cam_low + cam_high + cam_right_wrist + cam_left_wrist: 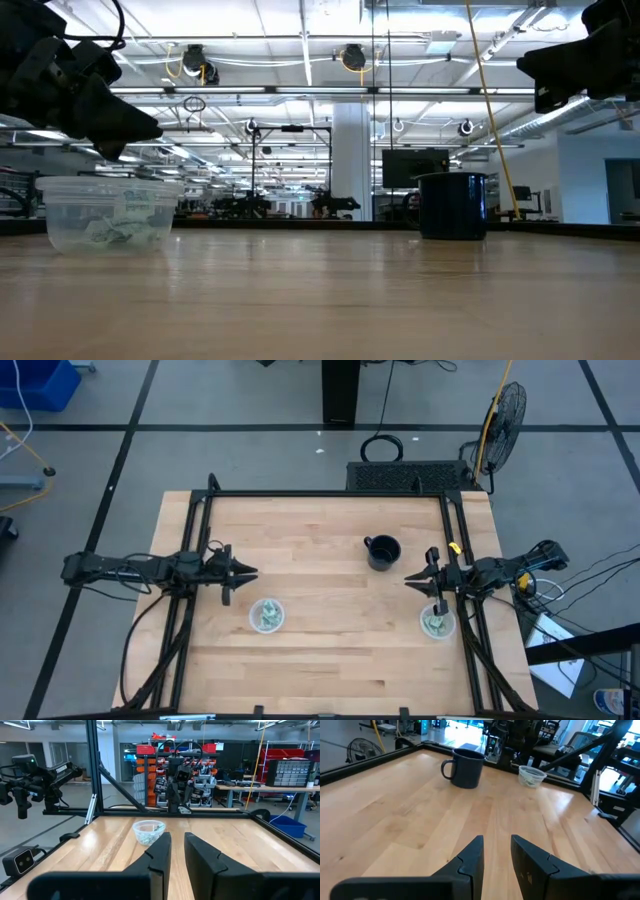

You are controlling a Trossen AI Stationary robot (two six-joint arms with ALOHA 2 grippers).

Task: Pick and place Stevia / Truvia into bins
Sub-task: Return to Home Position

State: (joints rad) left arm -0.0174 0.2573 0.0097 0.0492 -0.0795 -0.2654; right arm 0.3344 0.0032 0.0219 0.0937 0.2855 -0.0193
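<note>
Pale green and white sachets lie inside both clear round bins; I see none loose on the wood. The left bin [267, 615] [105, 212] [148, 831] stands on the table just nearside of my left gripper [245, 573] [497, 845]. The right bin [437, 623] [531, 775] stands on the table at the right edge, nearside of my right gripper [410, 580] [177, 842]. Both grippers hover above the table, pointing toward each other, each with a narrow gap between its fingers and nothing in it.
A black handled mug [382, 552] [452, 205] [465, 767] stands on the far-right part of the table, just beyond my right gripper. A black frame [330, 495] rims the table's far and side edges. Bare wood lies between the two arms and along the near edge.
</note>
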